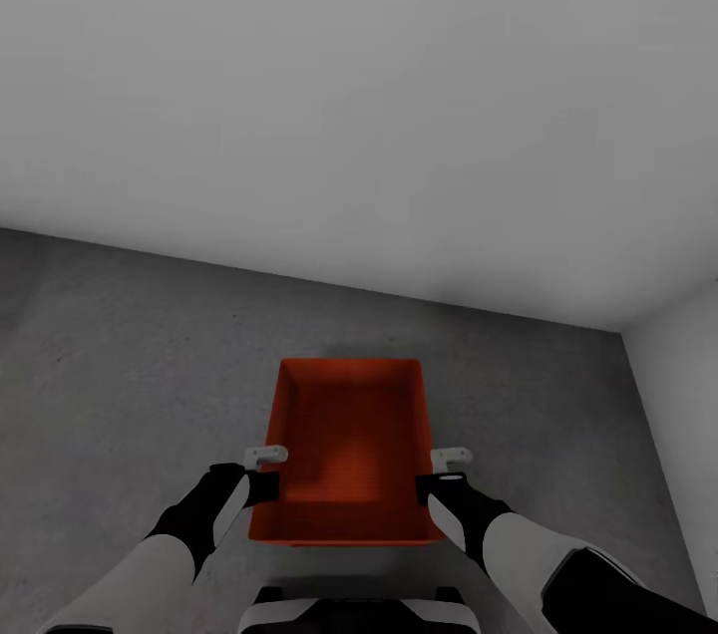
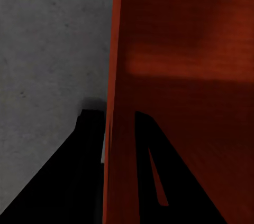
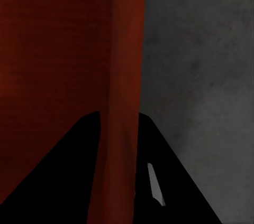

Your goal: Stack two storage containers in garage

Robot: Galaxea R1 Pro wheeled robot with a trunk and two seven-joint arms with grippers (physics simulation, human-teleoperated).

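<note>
Storage container (image 1: 349,445), orange-red and open-topped, hangs between the 2 arms at about 6 o'clock in the head view, above the dark grey mottled concrete floor (image 1: 130,365) of the garage. No brand, label or writing can be read on it or anywhere around it.

At its left long wall, the left pincer (image 1: 265,456) is closed on the rim; in the left wrist view the left pincer (image 2: 108,171) has 1 dark finger outside the wall (image 2: 114,102) and 1 inside the bin. The right pincer (image 1: 449,459) grips the opposite long wall the same way, and in the right wrist view the right pincer (image 3: 119,176) straddles that wall (image 3: 124,76), with the ribbed inside of the bin on one side and concrete on the other.

Beyond the bin, at 12 o'clock, stands a plain grey-white wall (image 1: 359,96), meeting another wall (image 1: 678,385) at 3 o'clock.
</note>
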